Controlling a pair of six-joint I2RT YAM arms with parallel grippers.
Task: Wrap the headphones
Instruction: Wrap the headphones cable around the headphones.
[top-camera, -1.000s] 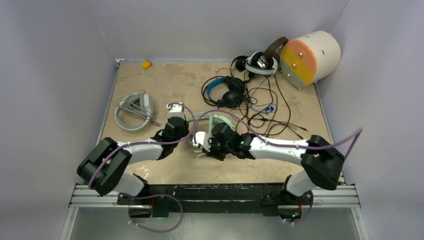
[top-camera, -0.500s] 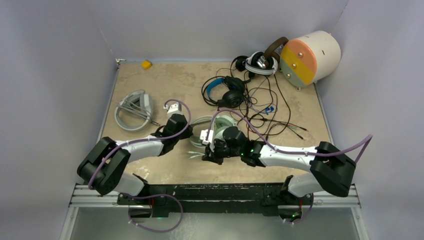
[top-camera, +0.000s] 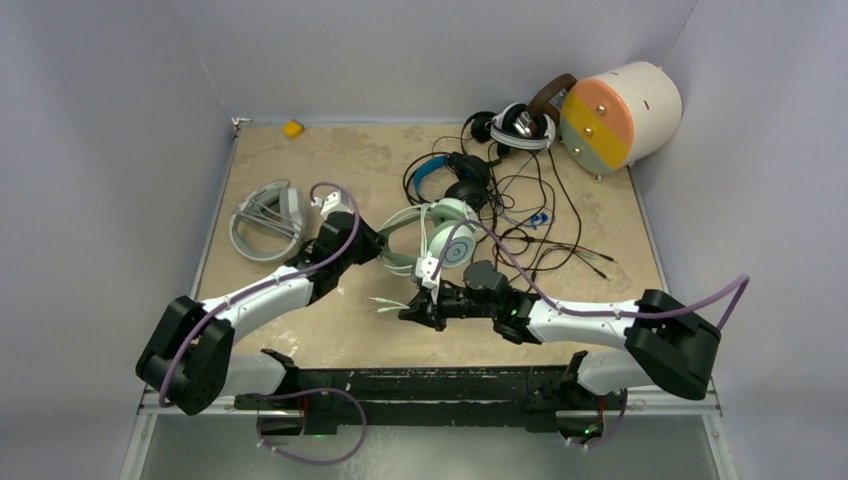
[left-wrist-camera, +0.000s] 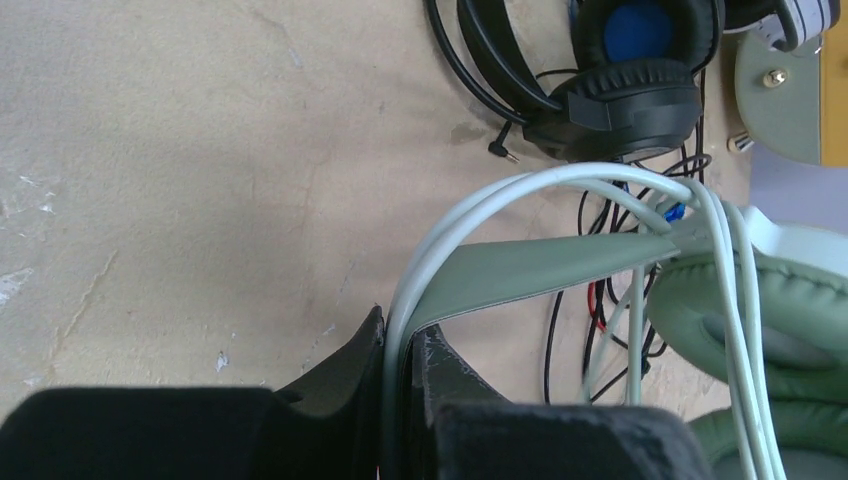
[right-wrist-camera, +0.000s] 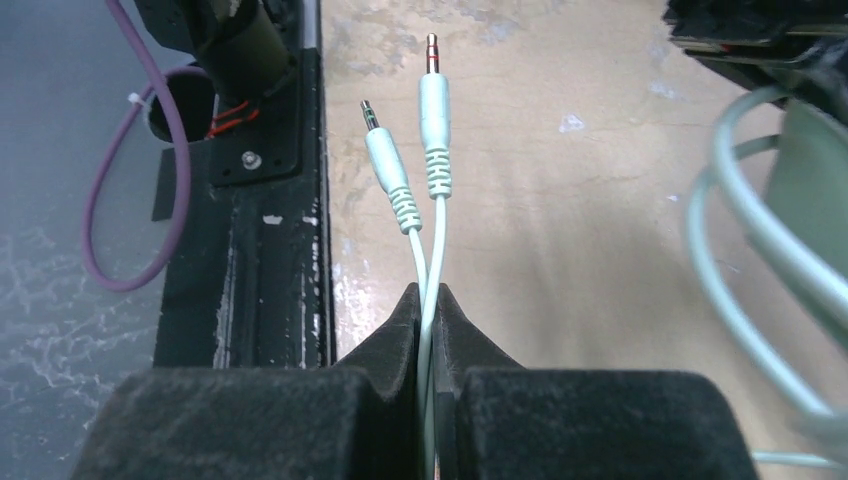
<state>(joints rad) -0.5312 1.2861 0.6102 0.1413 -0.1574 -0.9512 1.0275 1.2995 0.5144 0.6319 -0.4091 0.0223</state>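
Within a second, the mint-green headset (top-camera: 447, 232) emerged from beneath the two wrists at mid-bench and sat in plain view, its ear cups shifted toward the far edge. The left gripper (top-camera: 372, 243), pinched on the headband (left-wrist-camera: 540, 280) and the pale cable (left-wrist-camera: 480, 200), reached farther from the near edge while its arm's elbow slid toward the near-left corner. The right gripper (top-camera: 412, 312), clamped on the pale cable just behind its two plug ends (right-wrist-camera: 420, 120), rose higher above the table, its forearm running almost parallel with the near edge
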